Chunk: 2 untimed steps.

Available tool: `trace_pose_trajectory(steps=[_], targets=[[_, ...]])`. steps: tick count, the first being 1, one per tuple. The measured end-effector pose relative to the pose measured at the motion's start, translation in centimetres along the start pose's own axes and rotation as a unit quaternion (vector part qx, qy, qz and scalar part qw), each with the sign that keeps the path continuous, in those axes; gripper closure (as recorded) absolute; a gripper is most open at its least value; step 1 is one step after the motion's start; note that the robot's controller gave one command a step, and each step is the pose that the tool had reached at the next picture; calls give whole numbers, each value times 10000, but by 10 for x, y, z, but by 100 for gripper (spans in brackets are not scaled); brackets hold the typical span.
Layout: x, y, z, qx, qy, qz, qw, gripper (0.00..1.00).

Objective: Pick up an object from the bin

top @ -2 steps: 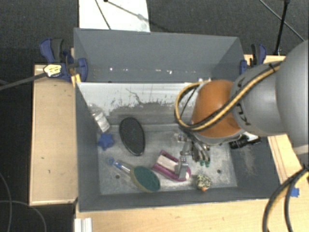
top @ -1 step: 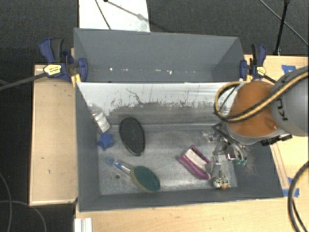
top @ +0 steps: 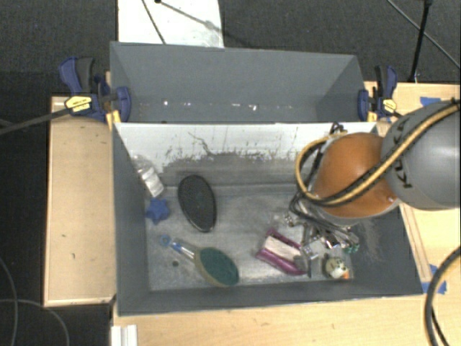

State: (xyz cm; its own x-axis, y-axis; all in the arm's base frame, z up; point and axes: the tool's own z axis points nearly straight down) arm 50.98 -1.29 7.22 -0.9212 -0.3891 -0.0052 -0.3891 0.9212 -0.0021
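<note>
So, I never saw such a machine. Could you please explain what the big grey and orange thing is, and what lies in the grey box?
One camera looks down on a grey metal bin from above, a little to one side. The big grey shape at the right is a robot arm; the orange ball is a cover on its wrist. Under it is the gripper, the arm's hand, low in the bin's near right corner, next to a purple and white packet and a small round thing. Further left lie a black oval brush, a green oval thing with a blue handle, a small blue piece and a clear piece. Whether the gripper holds anything, I cannot tell.
</note>
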Motion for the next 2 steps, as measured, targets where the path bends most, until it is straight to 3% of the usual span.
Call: trace_pose_trajectory(steps=[1, 2], targets=[[63, -78, -11, 6, 27, -324, 9995, 0], [57, -87, -50, 6, -4, -712, 9975, 0]])
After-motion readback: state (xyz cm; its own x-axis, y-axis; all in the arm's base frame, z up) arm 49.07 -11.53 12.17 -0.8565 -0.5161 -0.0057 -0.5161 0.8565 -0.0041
